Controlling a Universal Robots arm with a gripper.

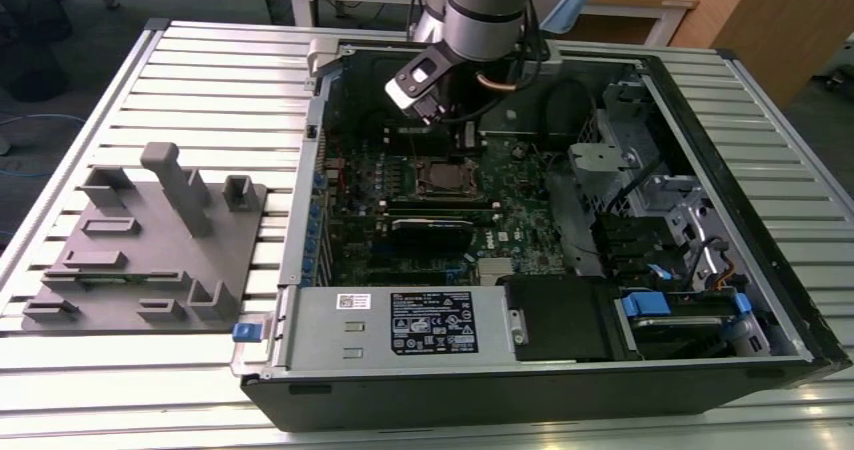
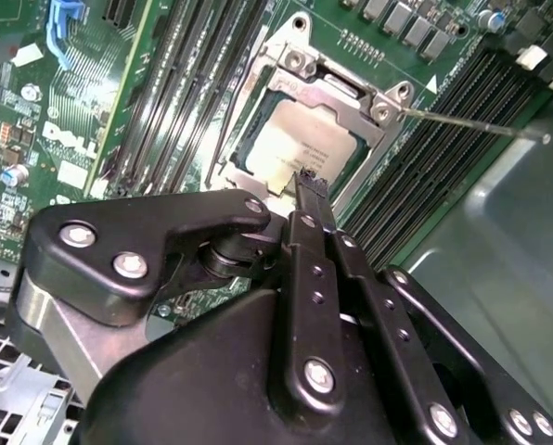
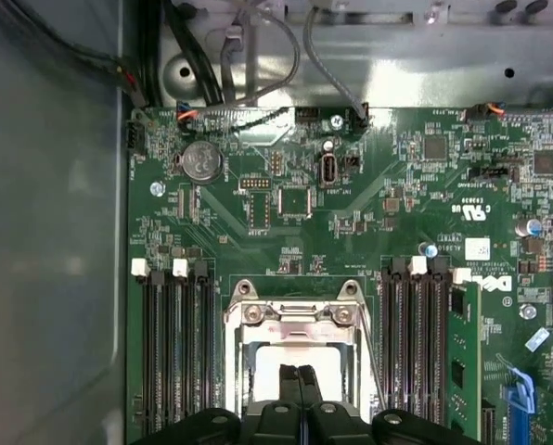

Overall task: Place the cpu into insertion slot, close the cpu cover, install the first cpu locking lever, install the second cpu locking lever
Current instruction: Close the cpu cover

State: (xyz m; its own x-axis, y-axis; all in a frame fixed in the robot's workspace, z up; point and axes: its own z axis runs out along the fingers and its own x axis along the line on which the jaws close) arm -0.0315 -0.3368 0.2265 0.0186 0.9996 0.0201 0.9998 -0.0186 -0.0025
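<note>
Hand: my hand (image 3: 300, 373) has its fingers pressed together with nothing between them, tips low over the socket's edge; I cannot tell whether they touch it.
Cpu: the cpu (image 2: 293, 148) lies flat in the insertion slot (image 1: 422, 180), its silver top showing through the window.
Cpu cover: the cpu cover (image 2: 337, 85) looks folded down around the chip.
Locking lever: the thin wire locking lever (image 2: 471, 122) stands out to one side, away from the frame, so I judge it unlatched.
Step, as I judge it: first lever.
Doing it well: use the closed fingertips as a pusher and meet the wire near its free end. Press slowly, since a thin rod may slip off. Stay clear of the memory slots (image 3: 174, 352) beside the socket.
Surface: green motherboard (image 3: 351, 213) inside an open computer case (image 1: 400, 400).
Room: slatted metal tabletop (image 1: 200, 80); a grey fixture block (image 1: 147, 240) sits at the exterior view's left.
</note>
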